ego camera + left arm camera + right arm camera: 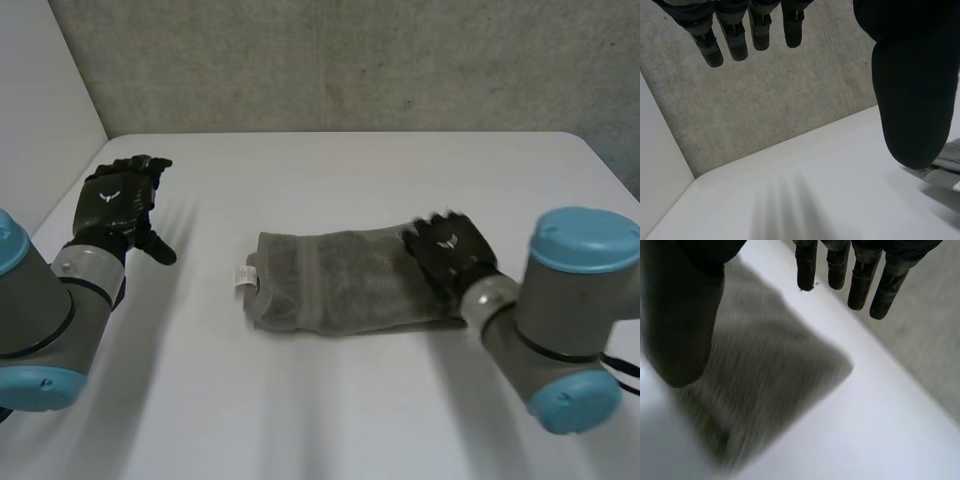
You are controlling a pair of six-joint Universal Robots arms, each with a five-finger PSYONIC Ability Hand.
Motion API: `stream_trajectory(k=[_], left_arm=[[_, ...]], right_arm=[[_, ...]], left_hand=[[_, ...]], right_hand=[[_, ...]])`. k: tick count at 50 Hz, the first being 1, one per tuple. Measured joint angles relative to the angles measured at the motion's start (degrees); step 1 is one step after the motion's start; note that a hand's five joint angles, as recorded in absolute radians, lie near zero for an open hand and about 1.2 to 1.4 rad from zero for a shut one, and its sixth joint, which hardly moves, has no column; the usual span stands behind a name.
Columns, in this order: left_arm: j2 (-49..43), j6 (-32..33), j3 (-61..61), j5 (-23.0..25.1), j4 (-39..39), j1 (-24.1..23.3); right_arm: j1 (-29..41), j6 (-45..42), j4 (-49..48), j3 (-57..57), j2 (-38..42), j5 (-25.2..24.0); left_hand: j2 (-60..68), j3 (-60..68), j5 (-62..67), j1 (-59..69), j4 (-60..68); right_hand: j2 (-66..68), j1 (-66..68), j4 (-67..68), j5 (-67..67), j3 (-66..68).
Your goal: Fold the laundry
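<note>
White flat-topped desk [330,400]. Grey terry towel [340,285], folded to an oblong, lies mid-desk. Right robot hand [450,250] is over the towel end nearest its own arm, fingers straight, thumb spread, gripping nothing; cannot tell if it touches. Left robot hand [118,195] is well apart from the towel, fingers extended, empty. Small white tag [243,275] sits at the towel's opposite end.

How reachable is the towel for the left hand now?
Probably yes: bare table lies between the left hand and the tagged end of the towel; the right hand sits at the other end.
</note>
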Motion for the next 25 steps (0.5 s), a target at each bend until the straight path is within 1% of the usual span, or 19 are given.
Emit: stream_trajectory(k=[3,5,6,7,8,9,12,17,21,25], left_arm=[[-0.3,0.0,0.0,0.0,0.0,-0.2],[-0.5,0.0,0.0,0.0,0.0,-0.4],[-0.6,0.0,0.0,0.0,0.0,-0.4],[-0.6,0.0,0.0,0.0,0.0,-0.5],[-0.7,0.0,-0.1,0.0,0.0,-0.6],[-0.7,0.0,-0.1,0.0,0.0,-0.7],[-0.7,0.0,-0.2,0.0,0.0,-1.0],[-0.5,0.0,-0.4,0.0,0.1,-1.2],[-0.3,0.0,-0.5,0.0,0.2,-1.2],[-0.3,0.0,-0.5,0.0,0.3,-1.2]], right_arm=[[-3.1,0.0,0.4,2.6,0.9,-2.2],[-4.9,-0.2,0.5,3.8,1.7,-3.6],[-5.3,-0.3,0.5,3.9,1.9,-3.8],[-5.8,-0.4,0.4,4.0,2.2,-4.0],[-6.2,-0.7,0.4,4.0,2.5,-4.1],[-6.5,-1.0,0.4,3.6,2.6,-4.1],[-6.6,-2.2,0.3,2.2,2.7,-3.5],[-5.0,-5.9,0.2,-1.6,2.0,-1.2],[2.1,-11.7,0.0,-6.7,1.8,0.9],[10.1,-18.0,-0.7,-11.1,3.8,1.4]], left_hand=[[0.0,0.0,0.0,0.0,0.0],[0.0,0.0,0.0,0.0,0.0],[0.0,0.0,0.0,0.0,0.0],[0.0,0.0,0.0,0.0,0.0],[0.0,0.0,0.0,0.0,0.0],[0.0,0.0,0.0,0.0,0.0],[0.0,0.0,0.0,0.0,0.0],[0.0,0.0,0.0,0.0,0.0],[0.0,0.0,0.0,0.0,0.0],[0.0,0.0,0.0,0.0,0.0]], right_hand=[[12.5,13.7,12.0,13.7,12.8],[29.8,29.7,28.6,29.3,29.6],[34.5,34.3,31.9,33.7,34.2],[44.3,44.8,43.4,45.1,44.5],[51.3,50.8,51.2,52.5,53.0],[55.5,55.0,58.1,58.9,58.9],[58.3,59.6,61.8,61.8,62.4],[58.3,60.0,61.8,61.8,62.4],[58.3,60.4,61.8,61.9,62.4],[58.7,60.4,61.8,61.9,62.4]])
